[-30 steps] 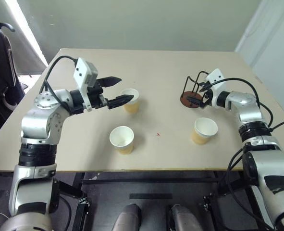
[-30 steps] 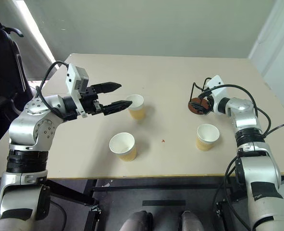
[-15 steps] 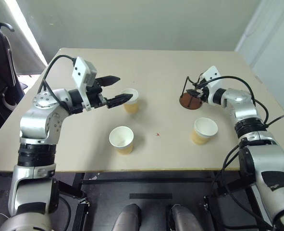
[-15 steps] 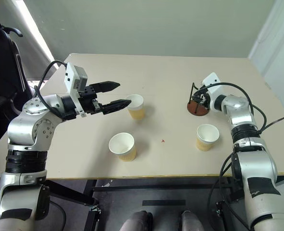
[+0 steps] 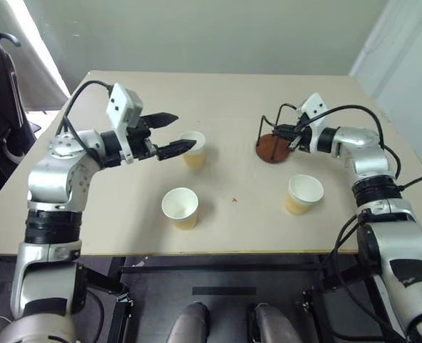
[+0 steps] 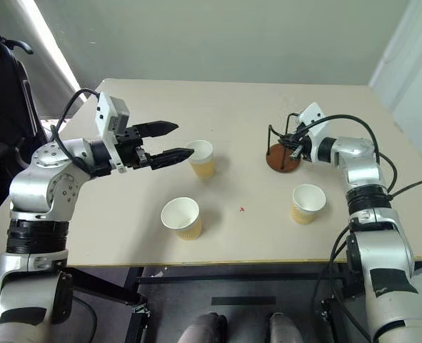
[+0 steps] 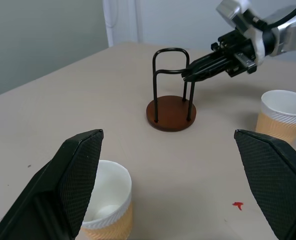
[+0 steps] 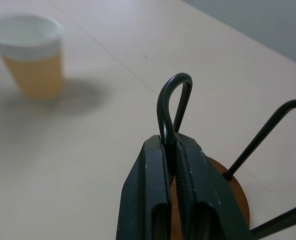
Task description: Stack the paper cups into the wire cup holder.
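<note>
**Holder pinched by one wire, cups still loose**

My right gripper [image 8: 170, 150] is clamped on one upright wire loop of the wire cup holder [image 5: 273, 141], which stands on its disc base right of the table's [image 5: 232, 93] middle, toward the far edge. My left gripper [image 5: 176, 132] hangs with its fingers spread wide, tips just beside the far cup [image 5: 193, 148]. The near-left cup [image 5: 181, 207] sits by the front edge, the right cup [image 5: 302, 194] just front of the holder. The holder's long axis is vertical, so I judge cups must drop in from above; the left arm is nearer two cups.
</note>
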`<control>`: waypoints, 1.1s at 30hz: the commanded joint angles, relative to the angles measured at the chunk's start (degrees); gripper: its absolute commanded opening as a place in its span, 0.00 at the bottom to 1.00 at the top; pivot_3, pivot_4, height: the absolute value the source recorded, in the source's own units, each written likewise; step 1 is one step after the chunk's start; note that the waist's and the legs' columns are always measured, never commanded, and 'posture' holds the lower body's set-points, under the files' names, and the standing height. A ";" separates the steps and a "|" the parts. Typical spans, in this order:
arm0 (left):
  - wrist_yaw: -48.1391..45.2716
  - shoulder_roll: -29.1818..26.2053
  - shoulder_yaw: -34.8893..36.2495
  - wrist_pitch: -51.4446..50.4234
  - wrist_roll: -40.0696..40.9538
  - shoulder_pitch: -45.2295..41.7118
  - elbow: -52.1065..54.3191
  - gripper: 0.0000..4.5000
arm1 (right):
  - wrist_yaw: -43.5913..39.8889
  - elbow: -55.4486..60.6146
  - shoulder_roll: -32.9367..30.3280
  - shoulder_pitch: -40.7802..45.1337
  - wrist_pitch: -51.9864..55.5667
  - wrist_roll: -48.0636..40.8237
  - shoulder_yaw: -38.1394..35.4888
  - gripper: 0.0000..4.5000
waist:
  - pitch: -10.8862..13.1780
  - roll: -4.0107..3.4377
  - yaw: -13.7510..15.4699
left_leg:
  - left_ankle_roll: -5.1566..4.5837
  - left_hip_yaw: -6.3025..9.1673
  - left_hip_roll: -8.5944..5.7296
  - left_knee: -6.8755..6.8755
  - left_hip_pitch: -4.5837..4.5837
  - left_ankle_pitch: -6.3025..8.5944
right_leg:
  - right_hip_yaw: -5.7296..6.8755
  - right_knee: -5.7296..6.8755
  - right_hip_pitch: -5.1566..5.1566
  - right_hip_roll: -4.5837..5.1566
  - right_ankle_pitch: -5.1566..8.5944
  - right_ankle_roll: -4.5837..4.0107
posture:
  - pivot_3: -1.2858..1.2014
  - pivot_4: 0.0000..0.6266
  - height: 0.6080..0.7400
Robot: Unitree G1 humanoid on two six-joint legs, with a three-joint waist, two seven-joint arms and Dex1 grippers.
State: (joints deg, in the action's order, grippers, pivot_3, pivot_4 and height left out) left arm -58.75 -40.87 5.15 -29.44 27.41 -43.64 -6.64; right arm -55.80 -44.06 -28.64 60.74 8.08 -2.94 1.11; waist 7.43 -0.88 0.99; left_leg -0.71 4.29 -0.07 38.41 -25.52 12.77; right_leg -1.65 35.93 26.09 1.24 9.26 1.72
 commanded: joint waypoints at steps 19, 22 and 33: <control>-17.98 -11.29 -4.96 -2.46 -1.08 -1.68 0.68 1.00 | -7.14 51.09 -5.38 -15.79 27.16 -12.80 4.63 0.00 | 0.00 0.01 -0.34 | 0.15 0.08 0.00 -0.19 0.09 -0.31 | 0.03 0.08 0.01 -0.02 0.30 -0.54 | 0.52 0.24 1.00; -18.54 -11.44 -5.14 -2.68 -1.33 -1.80 1.03 1.00 | -7.20 54.55 -5.12 -17.34 28.97 -14.21 5.90 0.00 | 0.00 0.01 -0.34 | 0.14 0.09 0.00 -0.19 0.07 -0.30 | 0.05 0.06 0.01 -0.02 0.31 -0.56 | 0.52 0.24 1.00; -20.07 -12.11 -5.46 -3.40 -1.54 -1.68 1.75 1.00 | -8.42 56.02 -6.06 -18.59 29.43 -15.35 9.31 0.00 | 0.00 0.01 -0.36 | 0.13 0.10 0.01 -0.18 0.08 -0.31 | 0.04 0.07 0.01 -0.03 0.31 -0.56 | 0.52 0.24 1.00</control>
State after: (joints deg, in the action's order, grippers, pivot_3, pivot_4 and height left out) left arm -78.29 -51.91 -0.85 -32.69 25.71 -43.83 -6.66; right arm -63.86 10.43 -34.12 41.47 38.35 -17.25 10.57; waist 7.42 -0.86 0.63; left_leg -0.58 4.39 -0.06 38.23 -25.45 12.46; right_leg -1.60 36.00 26.10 1.22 9.57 1.16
